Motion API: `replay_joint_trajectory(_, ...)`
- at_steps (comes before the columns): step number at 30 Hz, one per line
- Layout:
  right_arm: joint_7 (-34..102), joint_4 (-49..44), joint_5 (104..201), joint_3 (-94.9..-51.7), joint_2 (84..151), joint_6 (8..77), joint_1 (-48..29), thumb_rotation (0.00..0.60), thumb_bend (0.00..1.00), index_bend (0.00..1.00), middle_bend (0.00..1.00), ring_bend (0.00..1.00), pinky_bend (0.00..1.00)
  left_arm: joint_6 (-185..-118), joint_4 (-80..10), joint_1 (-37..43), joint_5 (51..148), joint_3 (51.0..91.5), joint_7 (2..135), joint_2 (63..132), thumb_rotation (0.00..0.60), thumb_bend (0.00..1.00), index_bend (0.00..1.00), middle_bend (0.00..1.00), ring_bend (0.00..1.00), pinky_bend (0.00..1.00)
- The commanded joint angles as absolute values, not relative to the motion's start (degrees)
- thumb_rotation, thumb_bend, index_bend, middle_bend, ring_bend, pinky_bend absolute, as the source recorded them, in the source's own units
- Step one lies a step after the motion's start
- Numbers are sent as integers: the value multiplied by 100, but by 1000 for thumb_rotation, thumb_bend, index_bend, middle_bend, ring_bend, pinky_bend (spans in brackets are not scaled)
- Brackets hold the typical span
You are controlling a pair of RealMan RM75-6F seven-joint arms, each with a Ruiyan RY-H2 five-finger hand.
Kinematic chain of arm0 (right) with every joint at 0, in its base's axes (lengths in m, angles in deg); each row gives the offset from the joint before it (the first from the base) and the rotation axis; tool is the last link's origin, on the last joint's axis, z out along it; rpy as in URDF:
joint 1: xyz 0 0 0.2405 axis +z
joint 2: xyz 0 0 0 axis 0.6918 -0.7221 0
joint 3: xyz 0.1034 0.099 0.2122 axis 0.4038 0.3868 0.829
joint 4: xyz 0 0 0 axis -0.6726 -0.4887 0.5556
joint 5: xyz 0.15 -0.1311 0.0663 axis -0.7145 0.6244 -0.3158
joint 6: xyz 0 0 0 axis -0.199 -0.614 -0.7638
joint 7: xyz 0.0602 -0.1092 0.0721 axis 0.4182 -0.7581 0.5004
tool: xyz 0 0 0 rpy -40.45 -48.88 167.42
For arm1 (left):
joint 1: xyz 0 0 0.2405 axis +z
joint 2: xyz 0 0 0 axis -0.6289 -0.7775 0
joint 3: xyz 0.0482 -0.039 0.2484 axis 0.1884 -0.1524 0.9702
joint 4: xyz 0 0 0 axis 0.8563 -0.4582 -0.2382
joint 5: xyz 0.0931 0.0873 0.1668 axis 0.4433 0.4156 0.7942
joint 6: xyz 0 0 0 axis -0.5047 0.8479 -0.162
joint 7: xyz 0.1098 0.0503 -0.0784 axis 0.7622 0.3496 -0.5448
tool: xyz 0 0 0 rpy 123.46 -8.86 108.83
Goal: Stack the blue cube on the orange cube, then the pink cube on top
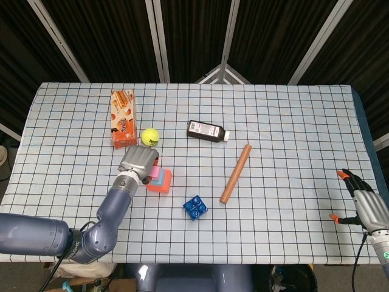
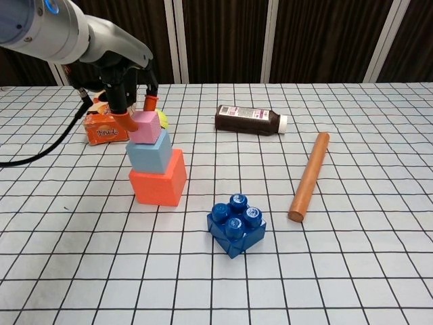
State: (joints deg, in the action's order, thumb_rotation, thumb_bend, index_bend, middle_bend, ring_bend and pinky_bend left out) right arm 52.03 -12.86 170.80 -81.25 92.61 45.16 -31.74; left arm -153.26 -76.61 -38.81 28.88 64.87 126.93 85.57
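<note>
My left hand [image 2: 132, 101] comes down from the upper left of the chest view, fingers pointing down, orange fingertips [image 2: 123, 122] pinching the pink cube [image 2: 145, 127] on its left and back sides. In the head view the same hand leaves most of the stack in view, left of frame centre, forearm running off to the lower left.

Pink cube sits on top of the blue cube [image 2: 150, 152], faces touching, set slightly toward the blue cube's left edge. Blue cube rests on the orange cube [image 2: 159, 179], which is flat on the checked table [image 2: 352, 271]. Stack looks upright in the chest view.

My right hand [image 1: 364, 202] is at the lower right edge of the head view, above the table near its right edge, fingers spread, holding nothing.

Behind the stack: orange snack box [image 2: 103, 128] and tennis ball [image 1: 150, 135], ball mostly hidden by the hand in the chest view. Dark bottle [image 2: 250, 120] lies on its side at centre top. Wooden dowel [image 2: 309, 176] lies to the right. Blue toy brick [image 2: 236, 224] sits in front of the stack, lower centre, apart from it.
</note>
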Motion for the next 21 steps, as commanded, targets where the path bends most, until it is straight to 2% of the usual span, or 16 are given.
replay_joint_trajectory(1,5200,-1287,17077,-8124,9265,4517,-3175,600,128,0,15,60,127,-15354,-7676,-3891,2889,6505,12690,8556,600,364,432,791,731,811)
replay_joint_trajectory(19,5211,-1281,17032,-8119,9260,4461,-3161,600,128,0,15,60,127,-15582,-7644,-3968,2907,6555,12733,8689,600,363,419,790,731,811)
replay_joint_trajectory(21,5219,-1281,17033,-8115,9254,4457,-3156,600,128,0,15,60,127,-15606,-7642,-3972,2915,6550,12732,8708,600,336,404,789,730,811)
